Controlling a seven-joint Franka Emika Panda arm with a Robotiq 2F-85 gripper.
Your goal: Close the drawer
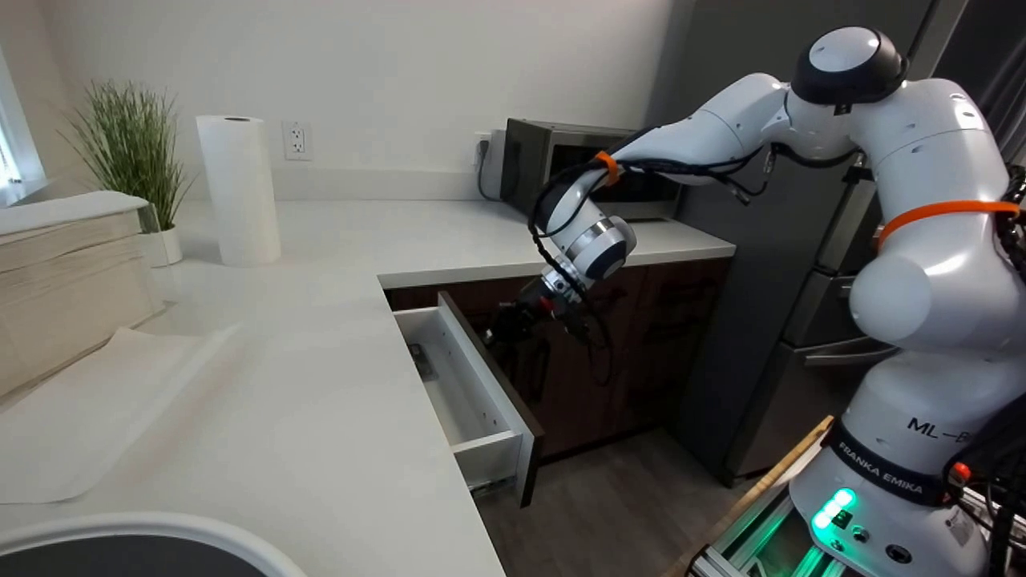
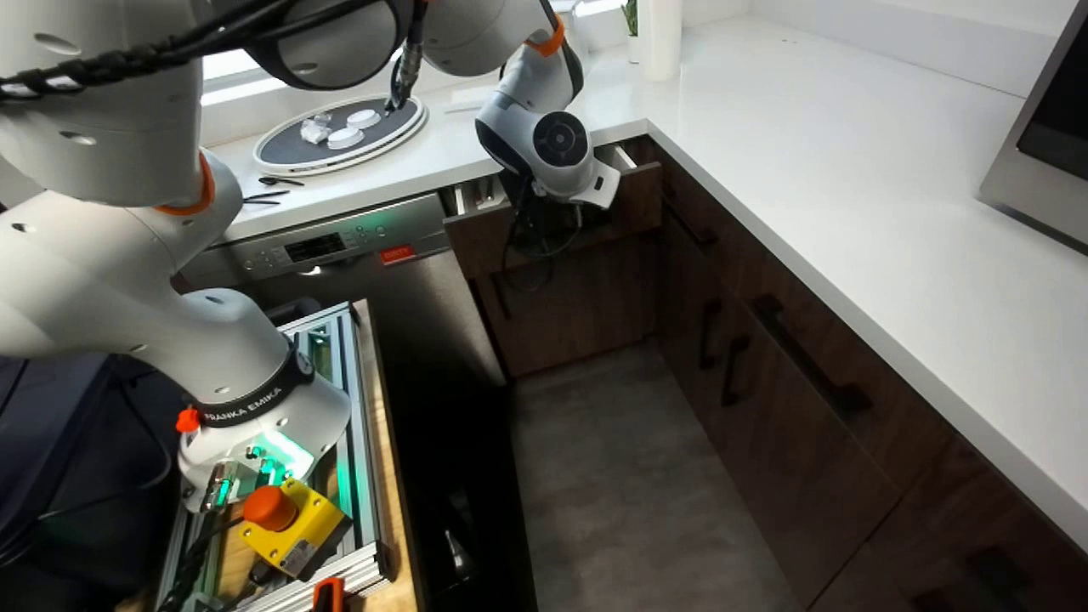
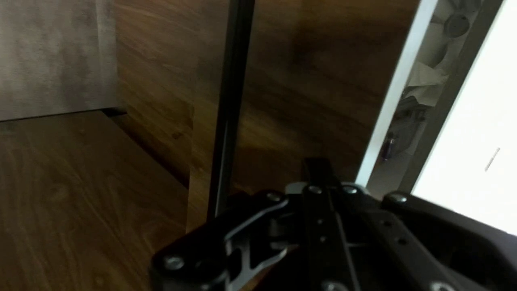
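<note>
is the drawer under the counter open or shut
Open. In both exterior views the drawer juts out from under the counter, its white inner box showing.

In an exterior view, we see a potted plant (image 1: 132, 144) and paper towel roll (image 1: 238, 192) at upper left, a microwave (image 1: 526, 160) at upper centre, a round tray (image 1: 120, 554) at lower left.

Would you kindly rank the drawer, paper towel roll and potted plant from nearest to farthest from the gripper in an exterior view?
1. Drawer: open, right beside the gripper.
2. Paper towel roll: on the counter, toward picture left.
3. Potted plant: on the counter, farther left.
</note>
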